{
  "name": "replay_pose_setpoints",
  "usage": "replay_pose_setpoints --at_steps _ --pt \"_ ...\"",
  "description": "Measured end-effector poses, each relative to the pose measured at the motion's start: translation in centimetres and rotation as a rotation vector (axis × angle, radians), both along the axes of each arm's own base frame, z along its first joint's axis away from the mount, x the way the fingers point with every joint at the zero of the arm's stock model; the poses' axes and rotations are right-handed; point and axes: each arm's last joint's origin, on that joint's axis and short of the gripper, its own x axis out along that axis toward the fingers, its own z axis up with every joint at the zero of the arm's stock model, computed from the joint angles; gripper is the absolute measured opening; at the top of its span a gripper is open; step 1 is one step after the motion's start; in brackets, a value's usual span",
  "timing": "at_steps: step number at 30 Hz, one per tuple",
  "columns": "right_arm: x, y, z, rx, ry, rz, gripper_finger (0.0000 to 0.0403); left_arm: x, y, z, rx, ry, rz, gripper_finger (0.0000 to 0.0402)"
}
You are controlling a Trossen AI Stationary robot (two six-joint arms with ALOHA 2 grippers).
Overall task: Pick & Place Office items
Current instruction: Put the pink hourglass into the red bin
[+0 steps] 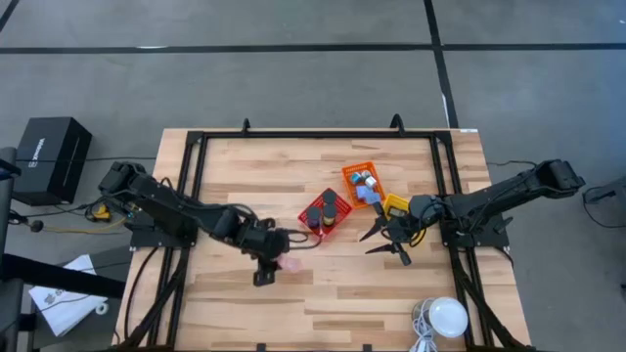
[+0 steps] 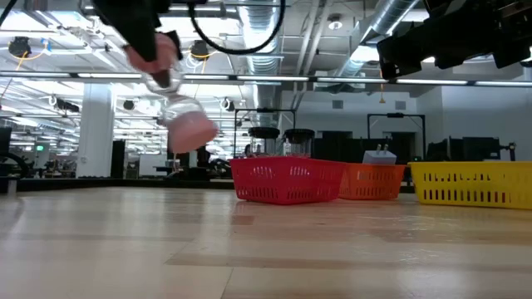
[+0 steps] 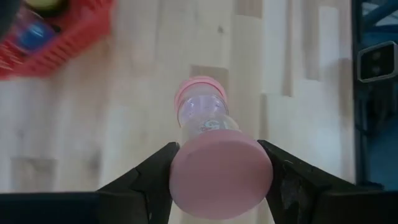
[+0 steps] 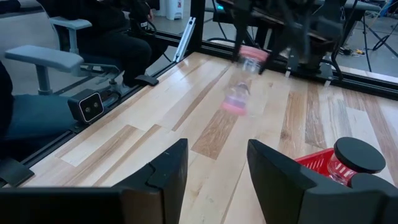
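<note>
left gripper: my jaws clasp the clear hourglass-shaped plastic piece with pink end caps, lifted off the wooden table | beyond: red mesh basket holding clear jars with black lids | right gripper: my fingers parted, empty, beside yellow mesh basket

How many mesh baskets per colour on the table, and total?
Red mesh basket: 1
Orange mesh basket: 1
Yellow mesh basket: 1
Total: 3
</note>
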Motion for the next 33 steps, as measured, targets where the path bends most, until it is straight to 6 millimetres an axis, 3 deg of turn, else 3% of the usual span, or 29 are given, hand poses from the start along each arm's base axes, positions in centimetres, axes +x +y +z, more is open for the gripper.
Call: replay_pose_setpoints --at_steps 11,20,27,33 --pt "0.0 0.0 0.0 0.0 0.0 -0.001 0.016 1.9 3.8 0.5 0.154 -0.133 -0.153 0.02" --pt "0.0 0.0 0.0 0.003 0.001 -0.002 0.0162 3.5 6.4 3.7 0.304 -0.254 -0.224 0.0211" --pt "0.0 0.0 0.0 0.003 -0.002 -0.002 0.0159 4.1 7.6 4.5 0.351 -0.312 -0.23 0.0191" --pt "0.0 0.0 0.1 0.004 -0.006 -0.002 0.016 4.3 8.4 4.5 0.391 -0.329 -0.231 0.0201"
